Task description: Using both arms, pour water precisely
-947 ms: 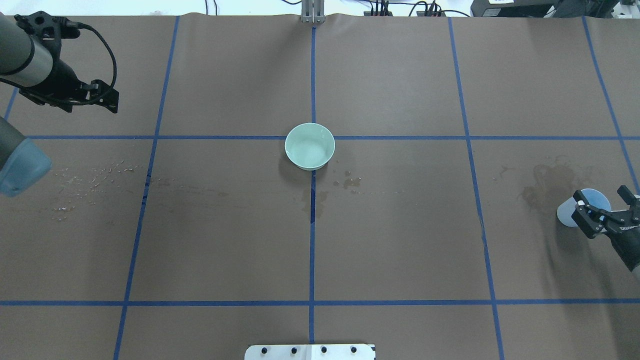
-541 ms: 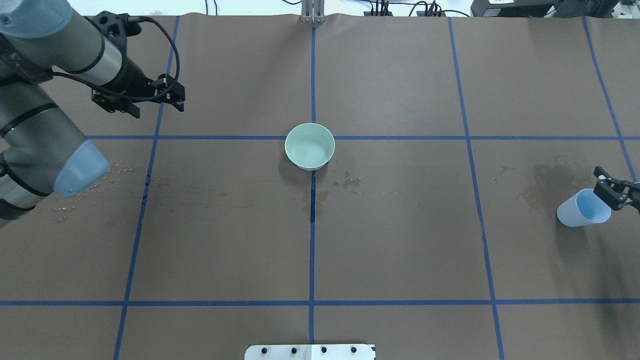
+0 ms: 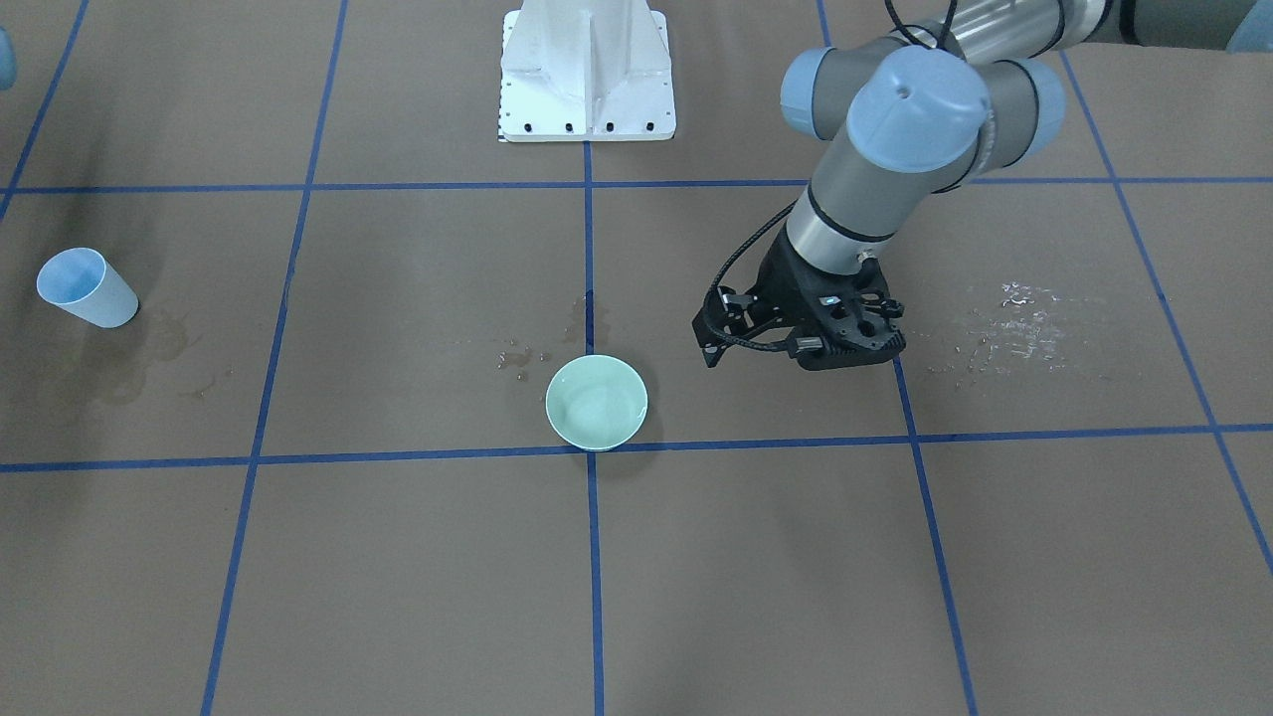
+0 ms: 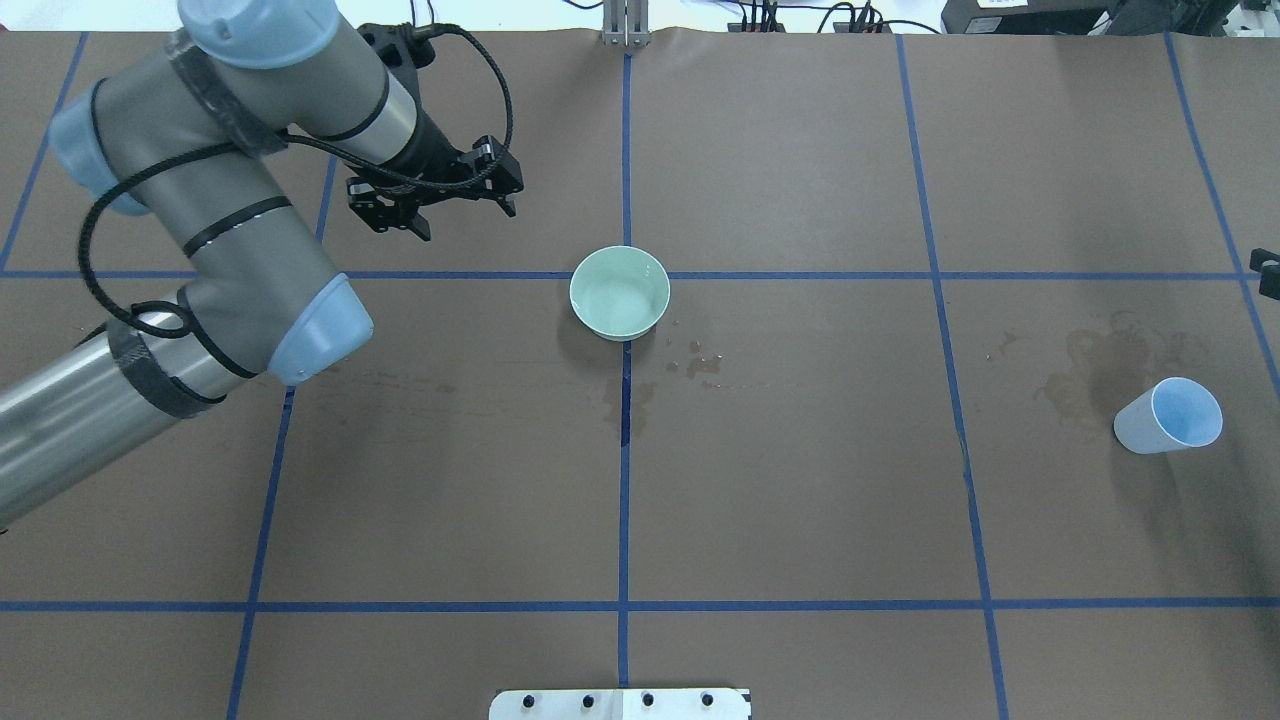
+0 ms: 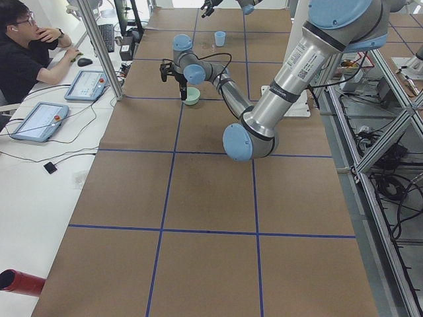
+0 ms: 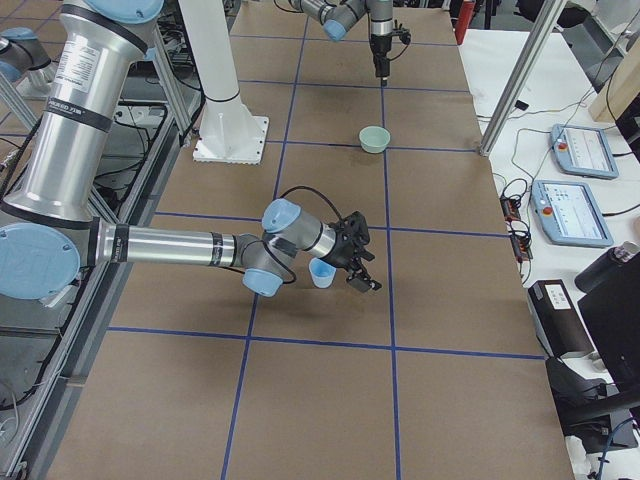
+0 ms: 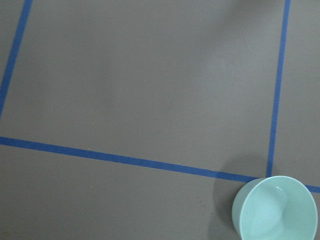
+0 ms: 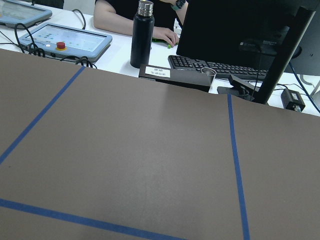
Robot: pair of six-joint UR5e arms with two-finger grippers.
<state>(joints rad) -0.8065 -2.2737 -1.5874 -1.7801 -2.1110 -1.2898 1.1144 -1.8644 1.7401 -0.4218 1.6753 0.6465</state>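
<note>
Overhead layout, read from left to right. The left arm (image 4: 230, 230) reaches in over the brown paper-covered table (image 4: 800, 480); the left gripper (image 4: 462, 212) hangs above bare paper just short of the bowl, fingers spread and holding nothing. The pale green bowl (image 4: 620, 293) stands at the central crossing of the blue tape lines. A faint sheen in its bottom is probably the water (image 4: 622, 305). Droplets (image 4: 700, 362) lie just beside the bowl and a damp stain (image 4: 1095, 375) lies further right. The pale blue cup (image 4: 1168, 415) stands free near the right edge; whether it holds water cannot be told. The right arm (image 6: 180, 245) lies low, and the right gripper (image 6: 358, 275) sits just beside the cup without gripping it; its fingers are spread.

The cup looks light and thin-walled, likely to buckle or slip when wet. It is best taken by the side wall, below the rim, with a modest squeeze.
</note>
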